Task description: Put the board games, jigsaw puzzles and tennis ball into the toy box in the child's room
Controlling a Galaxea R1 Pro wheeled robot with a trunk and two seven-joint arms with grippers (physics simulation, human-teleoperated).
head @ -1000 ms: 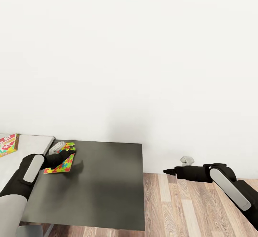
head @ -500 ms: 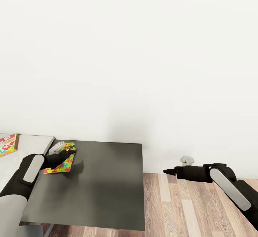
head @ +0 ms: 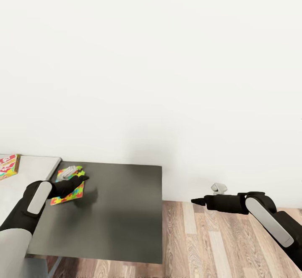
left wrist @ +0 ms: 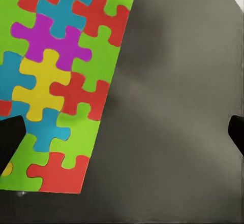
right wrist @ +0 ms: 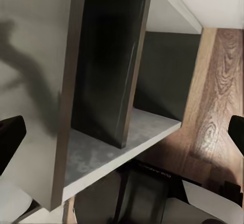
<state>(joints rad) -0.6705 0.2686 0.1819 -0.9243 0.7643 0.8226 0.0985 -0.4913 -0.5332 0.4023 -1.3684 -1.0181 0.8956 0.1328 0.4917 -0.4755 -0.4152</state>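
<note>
so starting at the far left of the head view, a red and green board game [head: 8, 166] sits on the light-grey part of the table [head: 35, 166], out around 9 o'clock from the left gripper [head: 82, 179]

next over, the jigsaw puzzle [head: 69, 193] lies flat on the dark lower top [head: 113, 211], near its back-left corner. It's a thin square of interlocking pieces in green, red, blue, yellow and purple, really bright against the dark surface. My guess is it's light and fairly stiff but so thin there's almost nothing to pinch from above. I'd go for an edge, maybe slide it toward the table's rim so a finger can get under. Probably slippery too

the left gripper hovers right over it. In the left wrist view the fingertips [left wrist: 10, 137] stand wide apart, one over the puzzle [left wrist: 56, 82], the other over bare table, gripping nothing

way over at 3 o'clock the right gripper [head: 197, 201] hangs above the wood floor [head: 218, 244]; its fingertips [right wrist: 11, 137] are spread wide too, empty
</note>
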